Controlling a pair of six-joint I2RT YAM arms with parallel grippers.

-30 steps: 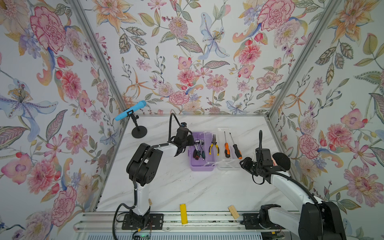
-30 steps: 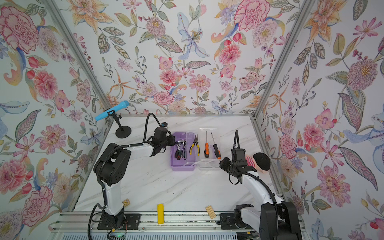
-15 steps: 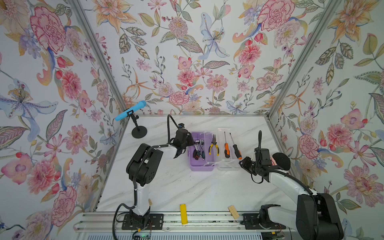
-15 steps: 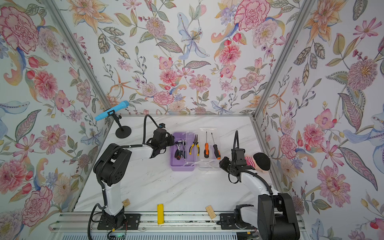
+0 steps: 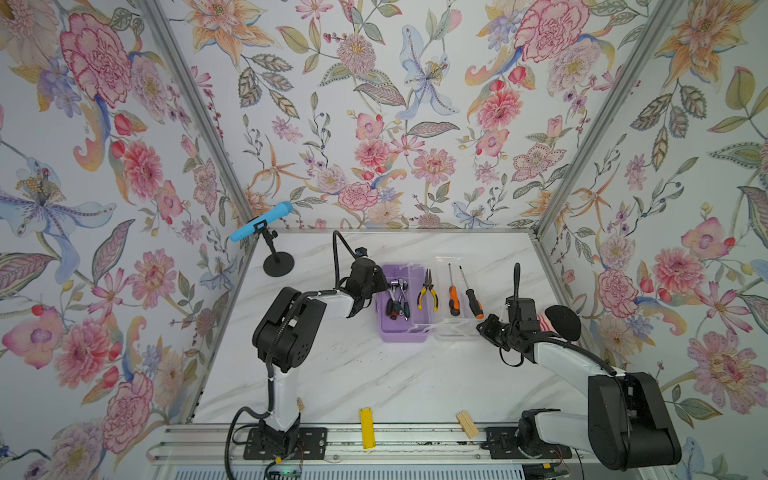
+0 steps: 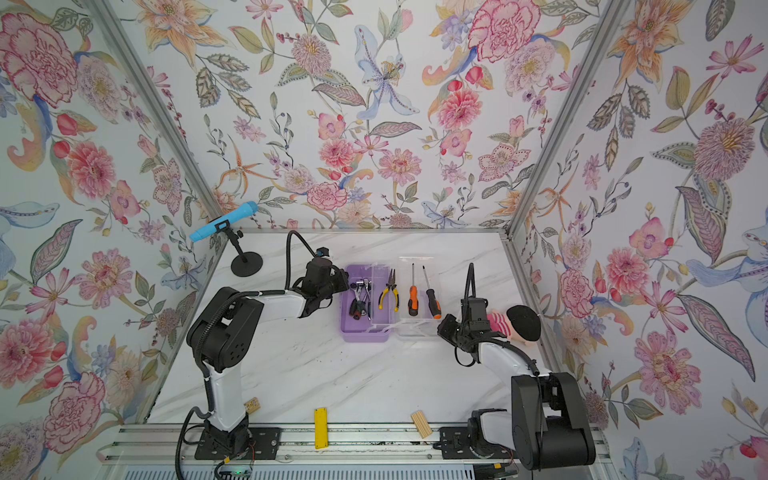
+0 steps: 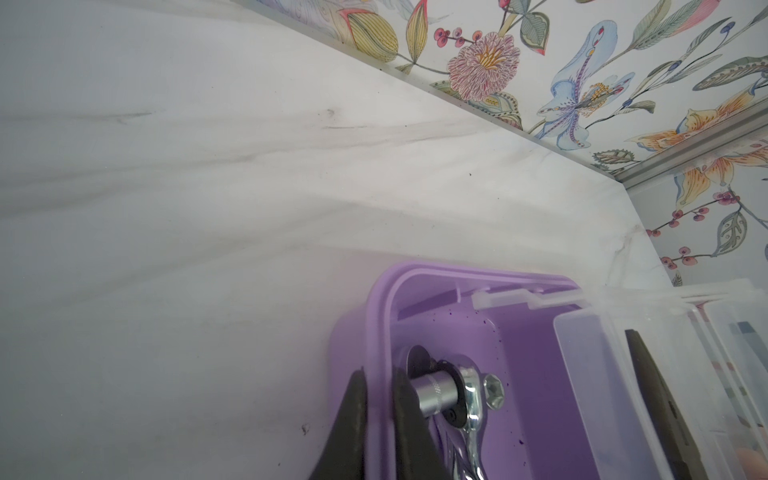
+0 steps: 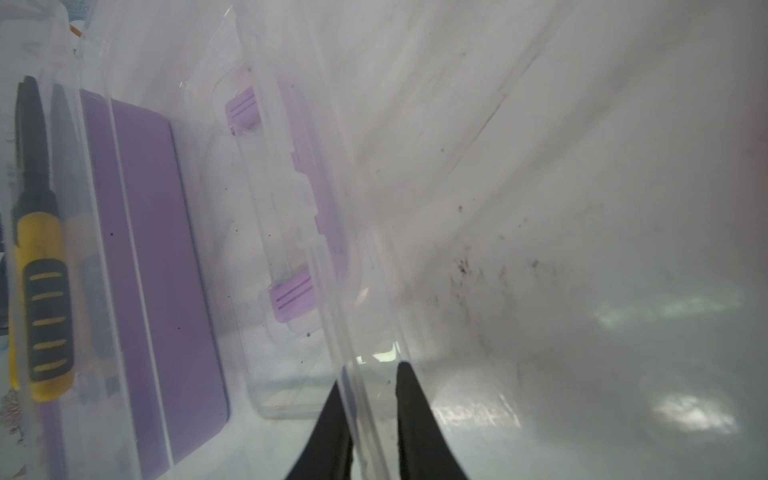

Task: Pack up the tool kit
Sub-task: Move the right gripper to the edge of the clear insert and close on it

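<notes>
Both grippers are now clamping the opened tool kit (image 5: 409, 266), one at each outer edge.

The left gripper (image 7: 379, 372) is pinching the lilac base (image 5: 399, 334) by its outer wall, hardly shifting since a second ago. The ratchet (image 5: 398, 286) is lying just inside its fingers, with the pliers (image 5: 428, 291) further off. The case is sitting flat between the grippers, unmoved, and every tool is running lengthwise with its tip pointing at the back wall (image 5: 395, 166). Two screwdrivers (image 5: 453, 301) are resting in the clear lid (image 5: 457, 330), just beside the right gripper (image 8: 368, 374). That gripper has been narrowing and edging inward and is now nipping the lid's outer rim.
</notes>
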